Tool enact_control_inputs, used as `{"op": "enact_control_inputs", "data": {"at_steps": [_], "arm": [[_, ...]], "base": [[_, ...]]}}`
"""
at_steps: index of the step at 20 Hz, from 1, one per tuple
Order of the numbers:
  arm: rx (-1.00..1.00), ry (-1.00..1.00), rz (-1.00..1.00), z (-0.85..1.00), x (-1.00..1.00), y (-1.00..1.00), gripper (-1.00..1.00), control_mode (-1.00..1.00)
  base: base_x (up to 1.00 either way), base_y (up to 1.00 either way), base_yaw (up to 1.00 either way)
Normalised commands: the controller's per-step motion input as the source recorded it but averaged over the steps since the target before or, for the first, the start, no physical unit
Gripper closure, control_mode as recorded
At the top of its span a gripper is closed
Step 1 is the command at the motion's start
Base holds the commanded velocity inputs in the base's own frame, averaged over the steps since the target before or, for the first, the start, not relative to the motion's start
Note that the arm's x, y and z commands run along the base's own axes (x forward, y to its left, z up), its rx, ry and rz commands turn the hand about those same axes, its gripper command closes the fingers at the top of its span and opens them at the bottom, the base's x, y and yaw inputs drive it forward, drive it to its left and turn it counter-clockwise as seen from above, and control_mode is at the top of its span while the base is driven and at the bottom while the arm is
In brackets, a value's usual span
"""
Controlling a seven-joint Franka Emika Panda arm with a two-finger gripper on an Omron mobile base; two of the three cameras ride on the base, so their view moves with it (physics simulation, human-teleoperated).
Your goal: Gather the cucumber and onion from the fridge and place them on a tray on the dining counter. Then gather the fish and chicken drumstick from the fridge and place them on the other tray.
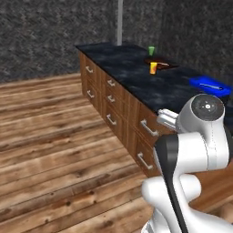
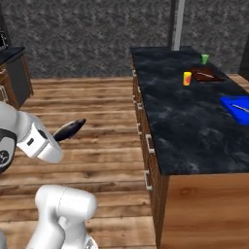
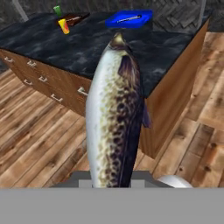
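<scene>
Fish (image 3: pixel 114 118) is held tight in the gripper (image 3: pixel 111 183), out over the wooden floor and well short of the table (image 2: pixel 194 126). Judging by that, the second half of the job is in hand: carrying it to the dark reddish-brown tray (image 2: pixel 208 75) at the far end, past the blue tray (image 2: pixel 237 110). Next comes closing in on the table and reaching far. The gripper's fingers are hidden behind the fish, and what lies on either tray looks like a thin utensil.
</scene>
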Motion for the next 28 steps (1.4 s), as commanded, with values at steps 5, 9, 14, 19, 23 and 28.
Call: {"op": "enact_control_inputs", "data": {"at_steps": [5,9,14,19,23,28], "arm": [[0.00,0.00,0.00,0.00,0.00,0.00,1.00,1.00],[0.00,0.00,0.00,0.00,0.00,0.00,1.00,1.00],[0.00,0.00,0.00,0.00,0.00,0.00,1.00,1.00],[0.00,0.00,0.00,0.00,0.00,0.00,1.00,1.00],[0.00,0.00,0.00,0.00,0.00,0.00,1.00,1.00],[0.00,0.00,0.00,0.00,0.00,0.00,1.00,1.00]], "base": [[0.04,-0.67,0.00],[0.00,-0.68,0.00],[-0.46,-0.90,0.00],[-0.67,-0.92,0.00],[-0.61,-0.89,0.00],[-0.26,-0.90,0.00]]}}
